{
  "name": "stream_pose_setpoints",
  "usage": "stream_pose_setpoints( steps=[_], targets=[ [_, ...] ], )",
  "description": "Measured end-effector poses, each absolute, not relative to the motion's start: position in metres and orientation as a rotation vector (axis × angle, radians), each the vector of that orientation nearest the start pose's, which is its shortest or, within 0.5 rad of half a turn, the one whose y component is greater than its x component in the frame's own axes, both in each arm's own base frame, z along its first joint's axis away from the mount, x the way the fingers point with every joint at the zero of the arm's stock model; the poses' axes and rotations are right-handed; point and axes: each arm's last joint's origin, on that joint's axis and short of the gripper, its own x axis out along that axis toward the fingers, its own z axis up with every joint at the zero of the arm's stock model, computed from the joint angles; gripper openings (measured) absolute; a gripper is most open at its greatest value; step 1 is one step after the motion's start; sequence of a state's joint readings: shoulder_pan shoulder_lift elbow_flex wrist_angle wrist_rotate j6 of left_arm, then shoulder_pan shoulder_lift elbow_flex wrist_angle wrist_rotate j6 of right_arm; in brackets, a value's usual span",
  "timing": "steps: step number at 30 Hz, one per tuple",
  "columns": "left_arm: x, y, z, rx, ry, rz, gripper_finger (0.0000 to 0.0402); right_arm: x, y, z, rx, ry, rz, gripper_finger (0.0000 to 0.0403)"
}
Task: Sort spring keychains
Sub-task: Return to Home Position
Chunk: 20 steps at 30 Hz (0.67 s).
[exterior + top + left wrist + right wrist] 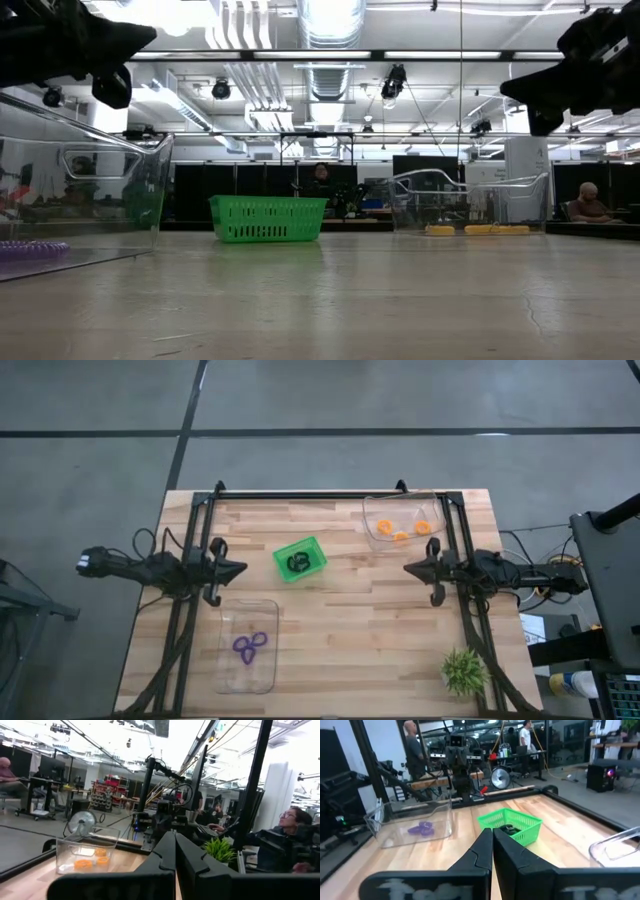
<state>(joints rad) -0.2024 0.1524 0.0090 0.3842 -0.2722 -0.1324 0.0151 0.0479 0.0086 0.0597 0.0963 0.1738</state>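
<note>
Pale wooden surface [330, 620] seen from above, framed by black rails along both sides and the top edge of the high view, with grey floor all round.

Left pincer [240, 570] – fingers pressed together, gripping nothing – hangs above the left side, pointing inward. Right pincer [408, 567], likewise closed and empty, mirrors it on the right. The low view shows both raised well clear of the wood.

Green bin [283, 552] sits tilted near the middle, between the two pincers and nearer the left one. It holds the black spring keychains [298, 564], whose number cannot be told.

One clear bin [245, 675] lies beside the left rail, with three purple spring keychains [250, 646] clustered in it. Another, the second clear bin [400, 502], sits at the top-right corner of the high view against the rail. It holds three orange spring keychains [402, 530] in a loose row.

Small green plant [465, 671] stands near the lower right corner, close to the edge.

Bare wood spans the middle and lower centre – the widest open stretch.

Pale marking on the housing below the right pincer cannot be read.
</note>
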Motion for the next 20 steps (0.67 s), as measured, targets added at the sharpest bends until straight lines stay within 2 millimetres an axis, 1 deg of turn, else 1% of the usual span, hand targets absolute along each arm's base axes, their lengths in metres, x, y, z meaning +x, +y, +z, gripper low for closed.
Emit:
stream_pose_setpoints(
  steps=[6,20],
  targets=[
    [0.1034,-0.0131,0.1864,-0.207,-0.195,0.063,0.0000,0.1001,-0.0013,0.1682,0.099,-0.022,-0.081,0.0009],
    [0.1038,-0.0131,0.1840,-0.205,-0.173,0.065,0.0000,0.1001,-0.0013,0.1681,0.106,-0.021,-0.081,0.0008]
  ],
)
